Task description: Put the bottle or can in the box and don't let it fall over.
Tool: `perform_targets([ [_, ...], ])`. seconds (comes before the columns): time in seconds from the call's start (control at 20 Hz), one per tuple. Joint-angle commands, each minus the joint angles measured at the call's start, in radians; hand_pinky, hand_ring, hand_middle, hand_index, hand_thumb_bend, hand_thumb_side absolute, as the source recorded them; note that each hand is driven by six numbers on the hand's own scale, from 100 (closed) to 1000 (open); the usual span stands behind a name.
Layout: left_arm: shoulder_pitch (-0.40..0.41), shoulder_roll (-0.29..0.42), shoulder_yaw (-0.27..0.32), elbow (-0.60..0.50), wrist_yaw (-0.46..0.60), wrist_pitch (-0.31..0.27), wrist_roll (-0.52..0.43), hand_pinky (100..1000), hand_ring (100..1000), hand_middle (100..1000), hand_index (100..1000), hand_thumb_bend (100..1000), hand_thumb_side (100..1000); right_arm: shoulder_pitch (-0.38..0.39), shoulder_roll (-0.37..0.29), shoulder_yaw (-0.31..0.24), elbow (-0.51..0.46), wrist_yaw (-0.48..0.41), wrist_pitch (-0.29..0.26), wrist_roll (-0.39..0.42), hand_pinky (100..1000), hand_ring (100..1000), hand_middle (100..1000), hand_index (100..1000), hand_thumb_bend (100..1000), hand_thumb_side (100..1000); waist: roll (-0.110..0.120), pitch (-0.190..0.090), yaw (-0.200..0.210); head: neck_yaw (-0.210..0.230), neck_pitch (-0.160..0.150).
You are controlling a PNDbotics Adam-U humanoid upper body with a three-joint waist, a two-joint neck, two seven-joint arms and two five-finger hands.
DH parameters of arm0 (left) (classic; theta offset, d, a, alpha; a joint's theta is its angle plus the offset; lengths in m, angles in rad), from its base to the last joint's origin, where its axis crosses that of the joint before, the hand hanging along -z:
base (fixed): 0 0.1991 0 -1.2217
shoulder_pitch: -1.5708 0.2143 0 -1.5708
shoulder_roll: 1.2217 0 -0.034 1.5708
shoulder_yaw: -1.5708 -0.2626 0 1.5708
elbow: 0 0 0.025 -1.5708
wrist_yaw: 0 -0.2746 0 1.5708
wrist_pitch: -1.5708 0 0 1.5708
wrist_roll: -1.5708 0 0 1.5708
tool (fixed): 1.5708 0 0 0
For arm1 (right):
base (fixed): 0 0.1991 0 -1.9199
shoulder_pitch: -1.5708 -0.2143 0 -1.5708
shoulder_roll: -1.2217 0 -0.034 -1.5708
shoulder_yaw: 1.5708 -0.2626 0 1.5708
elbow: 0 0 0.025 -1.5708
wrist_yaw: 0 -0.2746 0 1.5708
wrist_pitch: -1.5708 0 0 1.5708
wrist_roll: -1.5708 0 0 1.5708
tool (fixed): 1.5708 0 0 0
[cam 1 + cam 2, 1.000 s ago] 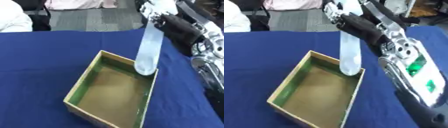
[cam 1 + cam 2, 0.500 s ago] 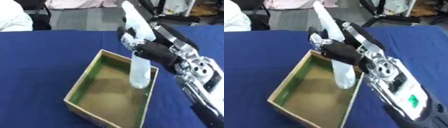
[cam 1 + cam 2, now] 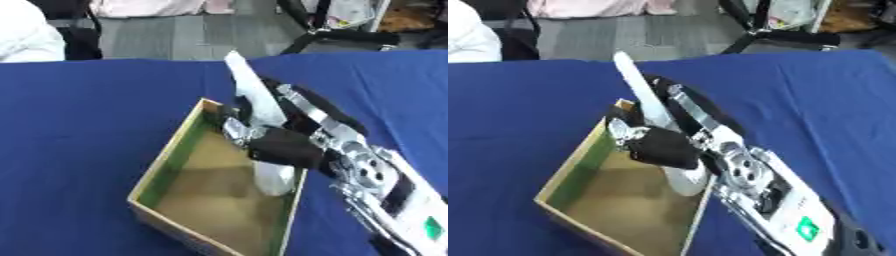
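Lab-like room: blue-clothed table (image 3: 96, 115), grey floor (image 3: 175, 40), black equipment stand (image 3: 337, 35) behind.

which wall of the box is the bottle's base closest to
The right-hand long wall of the box, by the right hand holding the bottle; the green-lined left wall is across the floor.

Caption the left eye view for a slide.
Right hand grips a pale bottle, tilted, its base inside the open box on blue cloth.

My right hand (image 3: 282, 148) reaches in from lower right, forearm angled up-left, fingers curled closed around what I hold.
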Motion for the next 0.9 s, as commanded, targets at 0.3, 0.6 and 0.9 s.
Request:
perform_targets([
  [0.3,-0.014,0.027,0.01,-0.019,0.002,-0.002,0.0,1000,1000,1000,787,100,597,0.026,-0.024,0.022,-0.022,0.0,0.002,-0.035,1000,929,979,417,100,277,0.0,-0.02,0.004,-0.005,-0.004],
  [0.6,-0.012,0.027,0.008,-0.019,0.002,-0.002,-0.002,1000,1000,1000,788,100,597,0.042,-0.044,0.021,-0.022,-0.015,0.0,-0.052,1000,973,1000,694,100,275,-0.001,-0.02,0.004,-0.007,-0.004],
  [0.9,-0.01,0.028,0.008,-0.019,0.0,-0.002,-0.002,1000,1000,1000,787,100,597,0.044,-0.061,0.004,-0.022,0.038,0.007,0.038,1000,1000,1000,987,100,299,-0.001,-0.022,0.003,-0.009,-0.005],
])
